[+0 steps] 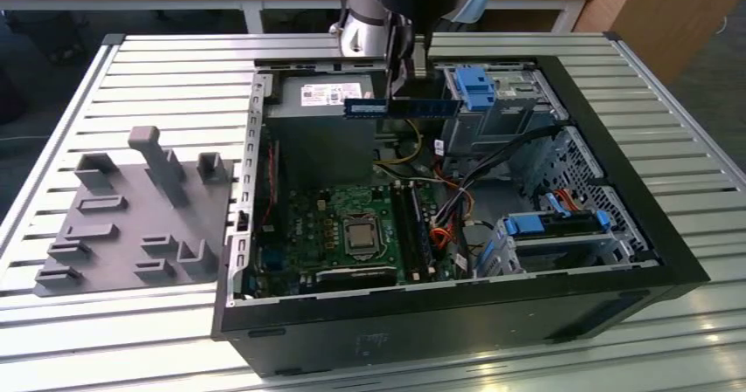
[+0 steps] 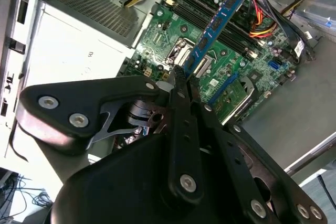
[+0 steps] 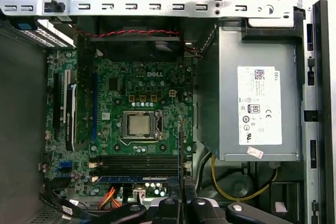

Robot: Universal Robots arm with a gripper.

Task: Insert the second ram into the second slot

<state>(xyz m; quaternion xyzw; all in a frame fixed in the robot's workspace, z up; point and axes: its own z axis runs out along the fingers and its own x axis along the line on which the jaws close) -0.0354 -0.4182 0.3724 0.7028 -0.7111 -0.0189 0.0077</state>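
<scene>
The second ram, a thin blue board with a white label at one end, hangs level above the open computer case, beside the power supply. My gripper is shut on it from above, near its middle. In the second wrist view the ram sticks out from the gripper over the motherboard. In the first wrist view it shows edge-on as a thin line above the fingertips. The dark memory slots lie beside the processor socket, well below the stick.
The black case lies open on a slatted metal table. Inside are the grey power supply, blue drive-bay clips and orange and yellow cables. A grey fixture block stands at the exterior view's left.
</scene>
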